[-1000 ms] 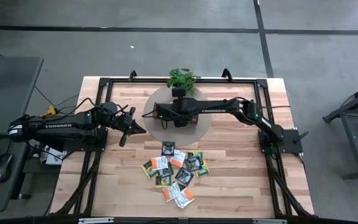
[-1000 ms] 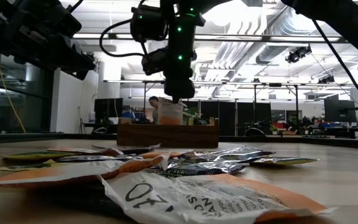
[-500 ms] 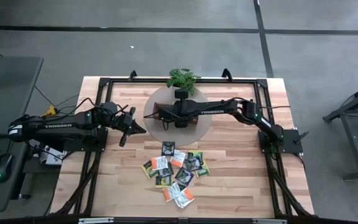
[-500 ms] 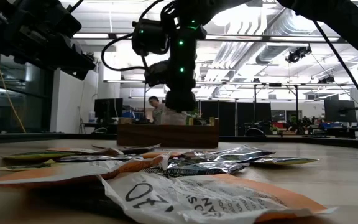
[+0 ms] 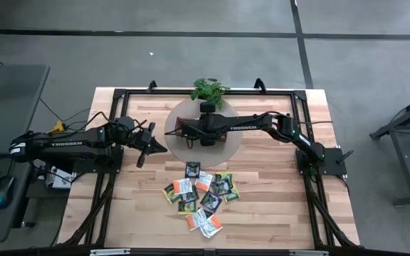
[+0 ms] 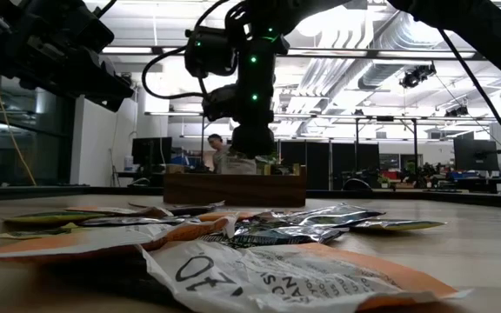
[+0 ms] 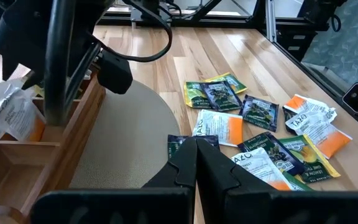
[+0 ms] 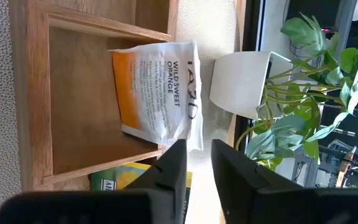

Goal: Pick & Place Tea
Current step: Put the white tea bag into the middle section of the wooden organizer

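In tray (image 8: 36, 93): orange sachet (image 8: 154, 93).

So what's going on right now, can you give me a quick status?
Right end effector above wooden tray, fingers parted. Orange tea sachet leaning in a tray compartment. Left end effector shut, waiting beside tray.

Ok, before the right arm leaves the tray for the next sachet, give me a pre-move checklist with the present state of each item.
1. Orange-and-white sachet inside a wooden tray compartment: ok.
2. Right gripper fingers parted, clear of that sachet: ok.
3. Sachet lying flat: not ok, it leans on the compartment wall.
4. Potted plant upright beside the tray: ok.
5. Loose sachets remaining on the table: ok, a pile.
6. Left gripper shut, empty, clear of the tray: ok.
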Robot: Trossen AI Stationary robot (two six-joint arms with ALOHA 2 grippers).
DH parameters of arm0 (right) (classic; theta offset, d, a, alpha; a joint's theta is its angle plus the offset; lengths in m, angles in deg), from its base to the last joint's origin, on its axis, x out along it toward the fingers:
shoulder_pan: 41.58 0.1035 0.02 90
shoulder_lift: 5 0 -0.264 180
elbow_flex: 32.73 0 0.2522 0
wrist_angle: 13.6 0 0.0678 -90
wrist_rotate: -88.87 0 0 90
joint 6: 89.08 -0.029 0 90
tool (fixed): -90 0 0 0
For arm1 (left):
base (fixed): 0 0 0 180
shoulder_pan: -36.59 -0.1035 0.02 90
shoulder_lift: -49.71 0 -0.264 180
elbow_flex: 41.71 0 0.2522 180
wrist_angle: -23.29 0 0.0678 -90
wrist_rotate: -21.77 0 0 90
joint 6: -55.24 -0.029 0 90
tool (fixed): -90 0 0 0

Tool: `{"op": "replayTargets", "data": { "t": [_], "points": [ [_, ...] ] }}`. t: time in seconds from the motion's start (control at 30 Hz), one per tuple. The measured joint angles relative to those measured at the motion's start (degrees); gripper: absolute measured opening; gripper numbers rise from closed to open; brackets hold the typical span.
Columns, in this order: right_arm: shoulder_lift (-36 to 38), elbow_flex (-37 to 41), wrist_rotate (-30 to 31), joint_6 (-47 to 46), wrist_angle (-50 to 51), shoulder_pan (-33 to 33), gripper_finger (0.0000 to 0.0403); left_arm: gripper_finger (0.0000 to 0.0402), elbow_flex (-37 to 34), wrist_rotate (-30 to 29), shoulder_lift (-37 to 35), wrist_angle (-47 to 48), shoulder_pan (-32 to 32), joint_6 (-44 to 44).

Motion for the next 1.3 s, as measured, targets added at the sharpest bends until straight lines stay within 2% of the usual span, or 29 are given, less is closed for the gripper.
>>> {"op": "replayTargets", "data": {
  "t": [0.27, 0.4, 0.57, 0.7, 0.97, 1.17, 1.3],
  "points": [
    [0.62, -0.02, 1.09, 0.11, 0.15, 0.33, 0.012, 0.0, 0.0, 0.02, -0.02, 0.0, 0.0, 0.0],
    [2.46, -0.17, 1.26, -1.34, 0.39, 1.98, 0.0126, 0.0, 0.0, 0.02, 0.0, 0.01, 0.0, 0.0],
    [4.33, -0.15, -2.1, -6.18, 4.15, 4.85, 0.0126, 0.0, 0.0, 0.0, -0.02, 0.0, 0.0, 0.0],
    [5.87, -0.15, -9.23, -12.04, 7.9, 7.21, 0.0126, 0.0, 0.0, 0.02, 0.0, 0.0, 0.0, 0.0],
    [6.05, -0.15, -28.51, -20.52, 7.94, 10.51, 0.0126, 0.0, 0.0, 0.01, -0.02, 0.02, 0.0, 0.0],
    [6.1, 0.25, -34.5, -23.37, 7.69, 11.75, 0.0126, 0.0, 0.0, 0.0, -0.02, 0.02, 0.0, 0.0],
    [6.16, 4.81, -38.15, -25.39, 3.59, 12.4, 0.0126, 0.0, 0.0, 0.02, -0.02, 0.02, 0.0, 0.0]
  ]
}}
